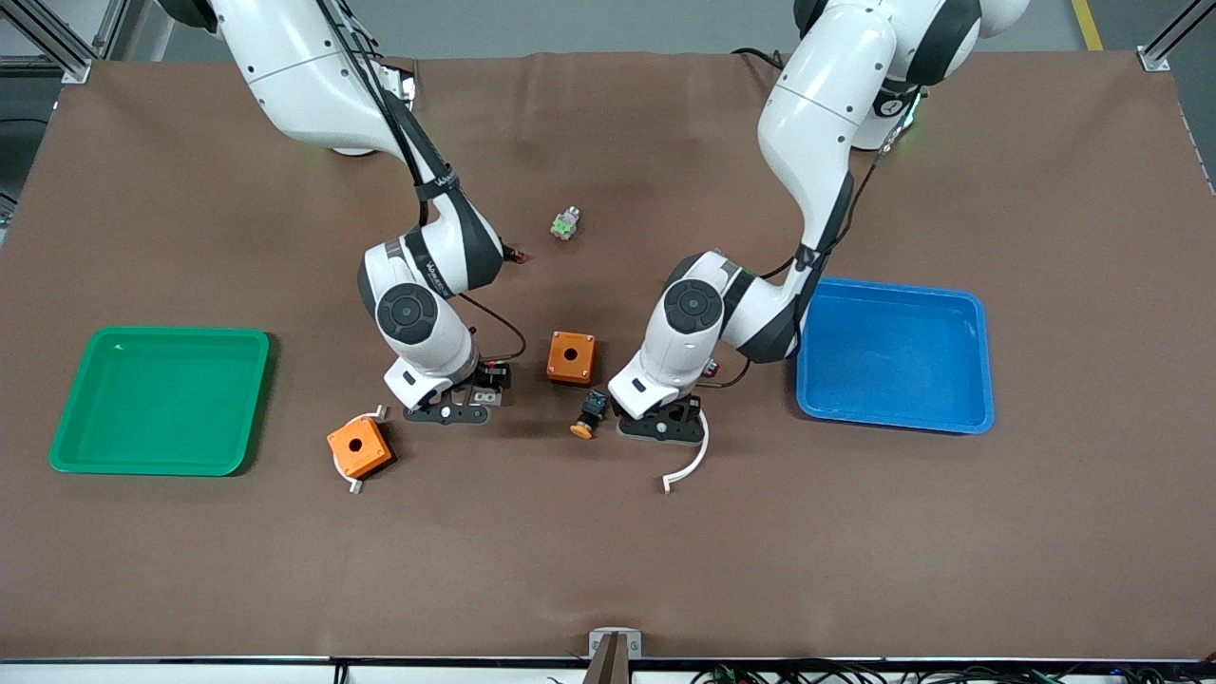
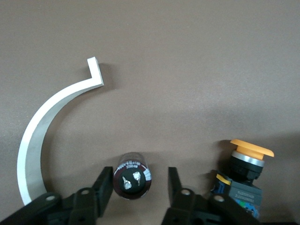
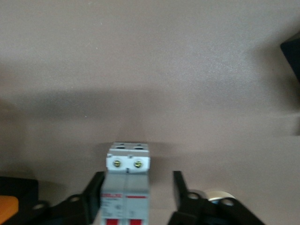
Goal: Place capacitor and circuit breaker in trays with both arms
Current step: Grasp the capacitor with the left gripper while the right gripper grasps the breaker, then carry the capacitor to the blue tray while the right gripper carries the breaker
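Mid-table, the capacitor (image 2: 132,182) is straddled by the spread left gripper (image 2: 139,190) and the circuit breaker (image 3: 126,187) by the spread right gripper (image 3: 136,193). Grasping is underway; closing seems next.

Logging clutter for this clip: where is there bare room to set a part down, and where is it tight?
Bare: inside the green tray and the blue tray, and the mat's strip nearest the front camera. Tight: mid-table, where the left gripper straddles the capacitor beside the push-button, and the right gripper straddles the circuit breaker between two orange boxes.
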